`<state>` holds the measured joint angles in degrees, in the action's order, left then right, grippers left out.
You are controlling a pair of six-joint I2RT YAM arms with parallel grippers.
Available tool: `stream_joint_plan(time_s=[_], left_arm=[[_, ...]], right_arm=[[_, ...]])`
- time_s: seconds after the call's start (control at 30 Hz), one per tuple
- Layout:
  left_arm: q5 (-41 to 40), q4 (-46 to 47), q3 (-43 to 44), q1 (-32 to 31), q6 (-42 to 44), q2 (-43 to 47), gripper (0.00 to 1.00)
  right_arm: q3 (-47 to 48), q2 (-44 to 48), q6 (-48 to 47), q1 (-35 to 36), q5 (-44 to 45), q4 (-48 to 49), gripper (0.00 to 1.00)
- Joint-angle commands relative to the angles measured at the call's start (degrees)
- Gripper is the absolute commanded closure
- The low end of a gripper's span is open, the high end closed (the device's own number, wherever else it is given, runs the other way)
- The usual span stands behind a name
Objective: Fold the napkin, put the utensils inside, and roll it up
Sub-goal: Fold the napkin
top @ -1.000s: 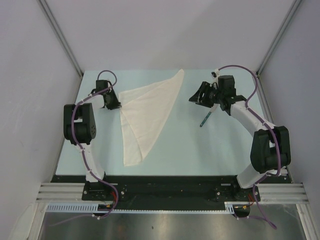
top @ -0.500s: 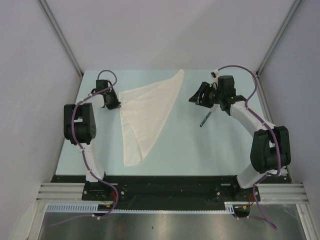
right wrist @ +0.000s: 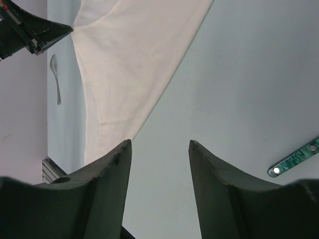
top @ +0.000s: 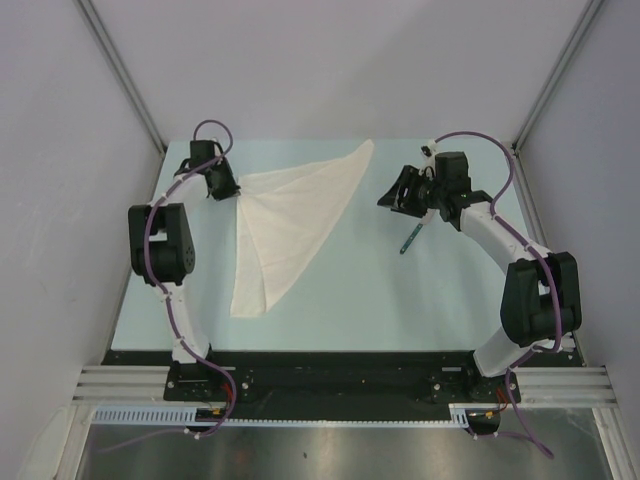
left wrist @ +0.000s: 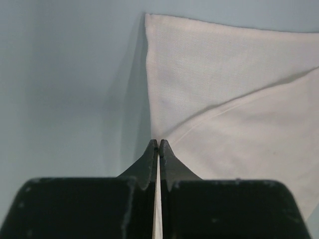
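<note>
Pinching napkin (top: 290, 215) corner, left claw (left wrist: 158, 145) (seemingly raised)

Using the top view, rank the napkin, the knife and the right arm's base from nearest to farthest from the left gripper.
1. napkin: its corner pinched in the left gripper.
2. knife: right of centre.
3. right arm's base: near right corner.

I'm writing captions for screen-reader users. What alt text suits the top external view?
From above, the left gripper is shut on a corner of a white napkin folded into a triangle on a pale blue table. The right gripper hangs open and empty to the napkin's right, a teal-handled knife lying on the table beside it.
</note>
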<state>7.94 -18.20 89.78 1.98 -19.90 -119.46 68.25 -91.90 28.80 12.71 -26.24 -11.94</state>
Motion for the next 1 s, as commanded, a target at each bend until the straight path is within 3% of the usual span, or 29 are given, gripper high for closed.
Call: stream_joint_plan(time_s=[0.0,0.17,0.23,0.4,0.73,0.97], left_arm=[[-1.3,-2.7,3.4,-0.2,1.8,-2.1,1.0],[-2.2,-3.0,2.8,-0.3,2.0,-3.0,0.97],[-2.2,-3.2,2.9,-0.3,2.1,-3.1,0.84],[-2.2,-3.1,2.8,-0.3,2.1,-3.1,0.78],[-1.4,-1.7,2.4,-0.3,2.2,-3.9,0.78],[-1.7,-1.1,2.4,-0.5,2.2,-3.5,0.83]], right_arm=[[0.4,0.9,-0.9,0.5,-0.4,0.1,0.45],[0.6,0.4,-0.9,0.6,-0.7,0.0,0.45],[0.6,0.2,-1.0,0.6,-0.7,-0.2,0.45],[0.6,0.1,-1.0,0.9,-0.8,-0.3,0.45],[0.8,-0.6,-1.1,1.5,-1.0,-0.4,0.45],[1.0,-1.0,-1.3,1.7,-1.2,-1.0,0.45]])
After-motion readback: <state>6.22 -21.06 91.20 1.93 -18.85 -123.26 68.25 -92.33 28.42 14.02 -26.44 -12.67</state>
